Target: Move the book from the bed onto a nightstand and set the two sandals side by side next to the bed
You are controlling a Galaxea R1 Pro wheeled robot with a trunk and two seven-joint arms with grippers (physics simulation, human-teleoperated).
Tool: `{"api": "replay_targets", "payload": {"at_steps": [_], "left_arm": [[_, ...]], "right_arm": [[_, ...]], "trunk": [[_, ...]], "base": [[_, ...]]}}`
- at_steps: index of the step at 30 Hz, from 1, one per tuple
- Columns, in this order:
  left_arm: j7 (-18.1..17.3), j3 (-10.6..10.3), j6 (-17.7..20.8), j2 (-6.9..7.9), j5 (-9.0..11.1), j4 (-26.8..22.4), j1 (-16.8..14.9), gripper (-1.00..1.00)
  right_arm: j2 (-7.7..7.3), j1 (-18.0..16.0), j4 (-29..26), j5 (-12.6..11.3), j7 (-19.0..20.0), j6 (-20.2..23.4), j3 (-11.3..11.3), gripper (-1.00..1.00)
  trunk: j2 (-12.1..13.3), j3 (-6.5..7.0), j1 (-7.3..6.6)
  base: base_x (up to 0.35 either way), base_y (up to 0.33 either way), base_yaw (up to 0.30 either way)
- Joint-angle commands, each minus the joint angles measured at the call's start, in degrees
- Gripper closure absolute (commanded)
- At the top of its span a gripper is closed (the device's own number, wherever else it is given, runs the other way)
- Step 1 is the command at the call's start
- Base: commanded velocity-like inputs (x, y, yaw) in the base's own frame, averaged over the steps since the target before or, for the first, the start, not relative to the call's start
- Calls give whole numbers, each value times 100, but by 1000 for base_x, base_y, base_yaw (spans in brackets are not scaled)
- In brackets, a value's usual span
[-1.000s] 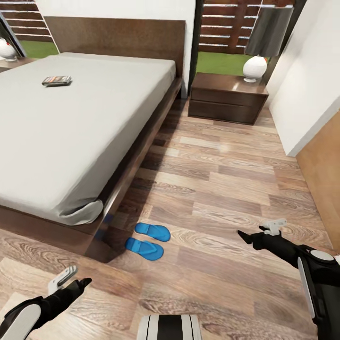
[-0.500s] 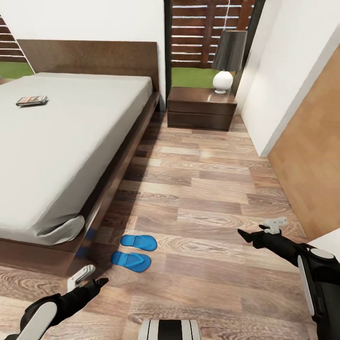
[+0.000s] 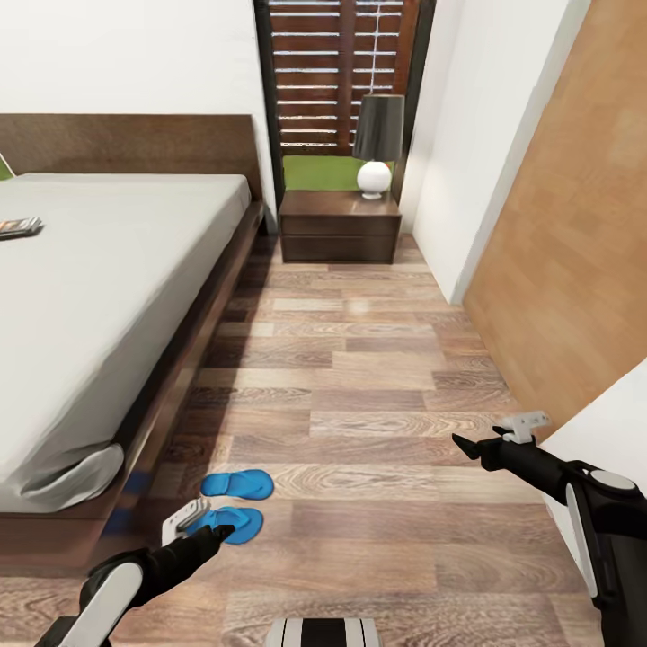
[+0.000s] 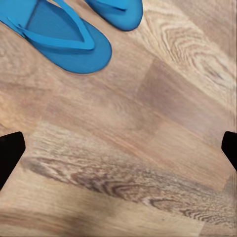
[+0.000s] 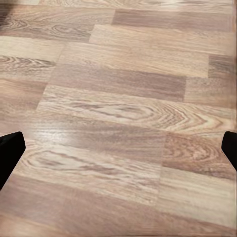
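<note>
The left gripper (image 3: 199, 527) hangs wide open and empty just over the nearer of the two sandals (image 3: 235, 502), which lie side by side on the wood floor (image 3: 377, 377) by the bed (image 3: 108, 296). The book (image 3: 18, 227) sits on the mattress. The right gripper (image 3: 494, 433) hovers open, holding nothing.

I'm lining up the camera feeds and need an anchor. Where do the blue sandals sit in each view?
Head view: the two sandals lie side by side on the floor by the bed corner, just beyond the left gripper.
Left wrist view: the sandals lie at one edge, ahead of the open fingers.
Right wrist view: no sandals here.
Shared landmark: the wood-plank floor.
</note>
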Motion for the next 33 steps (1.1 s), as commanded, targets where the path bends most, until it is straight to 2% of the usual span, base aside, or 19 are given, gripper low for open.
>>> {"api": "replay_targets", "payload": {"at_steps": [1,6,12,15,16,20,22,24,25,26,27,28,29,30,31,32,33], "left_arm": [[55,-24,-7,-7,60,2,-13,-100],[50,-52,-16,-45,57,22,-33,-100],[56,-68,-85,-169,4,50,-47,-100],[61,-64,-251,-275,-179,97,-51,-100],[75,-62,-477,-404,-409,140,-54,-100],[82,-64,-598,-521,-569,170,-98,-100],[89,-70,-643,-578,-630,201,-154,-100],[98,-74,-672,-629,-669,257,-194,-100],[106,-77,-691,-666,-696,315,-219,-100],[108,-76,-698,-679,-706,346,-229,-100],[108,-76,-698,-679,-706,346,-229,-100],[114,-73,-715,-698,-723,438,-243,-100],[114,-73,-715,-698,-723,438,-243,-100],[116,-70,-728,-703,-730,506,-250,-100],[119,-63,-760,-710,-739,670,-261,-100],[120,-58,-774,-711,-743,762,-267,-100],[122,-34,-836,-696,-748,1023,-310,-100]], "right_arm": [[2,-10,-6,62,59,37,-6,-100],[4,-18,-6,62,63,122,1,-100],[5,-27,-6,62,65,206,15,-100],[6,-25,-6,62,64,223,82,-100],[8,-21,-6,64,56,232,257,-100],[52,-16,-3,93,15,241,491,-100],[187,-13,-1,110,-111,248,646,-100],[417,-10,0,131,-360,257,787,-100],[708,0,18,172,-741,257,947,-100],[856,11,30,206,-967,251,1045,-100],[856,11,30,206,-967,251,1045,-100],[1097,40,57,291,-1447,233,1306,-100],[1097,40,57,291,-1447,233,1306,-100],[1183,57,67,326,-1677,226,1456,-100],[1304,119,75,369,-2031,220,1726,-100],[1346,163,69,385,-2155,218,1839,-100],[1429,310,49,416,-2394,208,2075,-100]], "trunk": [[0,19,-3],[6,131,-16],[14,265,-32],[18,332,-39],[20,354,-42],[25,445,-52],[28,492,-58],[30,539,-63],[32,563,-65],[33,587,-68],[34,611,-70],[36,634,-73],[37,658,-76],[38,682,-78],[40,705,-81],[41,728,-83],[42,750,-86]], "base": [[0,0,-264],[0,0,-264],[0,0,-265],[0,0,-265],[0,0,-264],[0,0,-264],[0,0,-264],[0,0,-264],[0,0,-264],[0,0,-264],[0,0,-264],[0,0,-261],[0,0,-261],[0,0,-240],[0,0,-164],[0,0,-132],[0,0,-67]]}}
